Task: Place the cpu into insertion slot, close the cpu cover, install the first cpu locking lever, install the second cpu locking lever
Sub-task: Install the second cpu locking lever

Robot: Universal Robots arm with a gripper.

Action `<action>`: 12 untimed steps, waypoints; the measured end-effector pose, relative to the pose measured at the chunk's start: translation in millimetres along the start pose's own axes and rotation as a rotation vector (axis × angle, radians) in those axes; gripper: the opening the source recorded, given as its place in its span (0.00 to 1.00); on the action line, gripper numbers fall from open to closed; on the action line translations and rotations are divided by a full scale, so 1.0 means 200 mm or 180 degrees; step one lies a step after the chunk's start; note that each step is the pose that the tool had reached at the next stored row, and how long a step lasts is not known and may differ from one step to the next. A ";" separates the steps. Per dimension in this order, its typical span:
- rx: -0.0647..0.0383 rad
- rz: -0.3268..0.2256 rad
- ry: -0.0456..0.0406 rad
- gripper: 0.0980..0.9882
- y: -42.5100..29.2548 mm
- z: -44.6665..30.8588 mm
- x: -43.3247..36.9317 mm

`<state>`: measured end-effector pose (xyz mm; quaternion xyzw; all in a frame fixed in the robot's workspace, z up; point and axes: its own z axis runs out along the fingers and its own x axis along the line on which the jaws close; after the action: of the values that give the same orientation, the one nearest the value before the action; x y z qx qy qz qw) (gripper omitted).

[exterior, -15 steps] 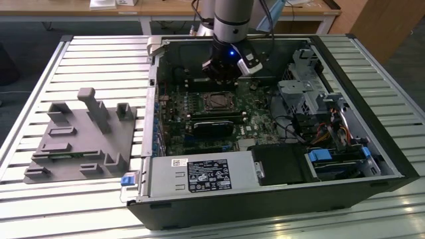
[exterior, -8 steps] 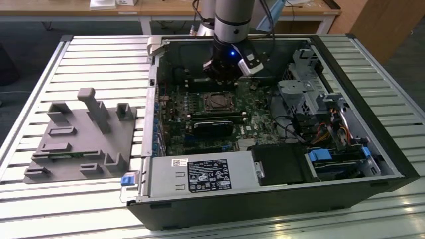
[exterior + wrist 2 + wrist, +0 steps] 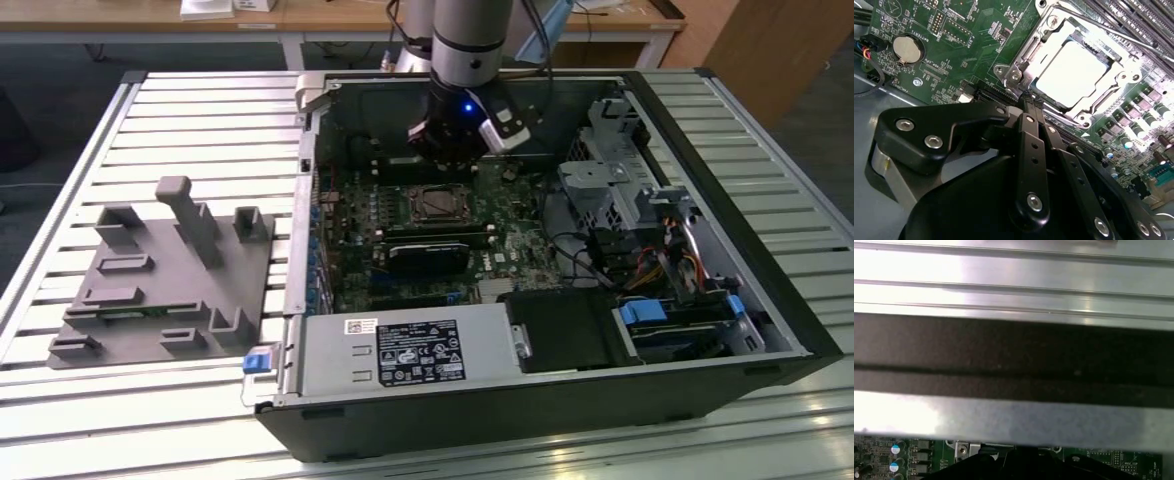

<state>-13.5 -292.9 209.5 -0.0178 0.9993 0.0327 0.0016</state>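
Ribbed aluminium bench [image 3: 200, 110] carries open black computer case [image 3: 747, 330], green motherboard [image 3: 527, 250] inside. Grey slotted fixture block [image 3: 160, 280] sits beside case on bench. Black gripper [image 3: 1030, 100] hangs low over board, just beside socket; fingers [image 3: 1026, 125] appear pressed together, nothing visibly held. Silvery square cpu [image 3: 1074, 72] seated in metal-rimmed insertion slot [image 3: 1019, 75]. Thin silvery cpu cover frame [image 3: 1104, 107] lies around chip.

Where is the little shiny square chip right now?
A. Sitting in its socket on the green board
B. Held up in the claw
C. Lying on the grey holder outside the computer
A. In the second wrist view the cpu sits flat inside the insertion slot on the green board, with the claw at the slot's edge.
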 end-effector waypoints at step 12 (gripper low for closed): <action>-0.0001 0.0000 0.0000 0.01 -0.044 -0.002 0.001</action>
<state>-13.5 -301.8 209.3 -0.0178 0.9993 0.0328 0.0017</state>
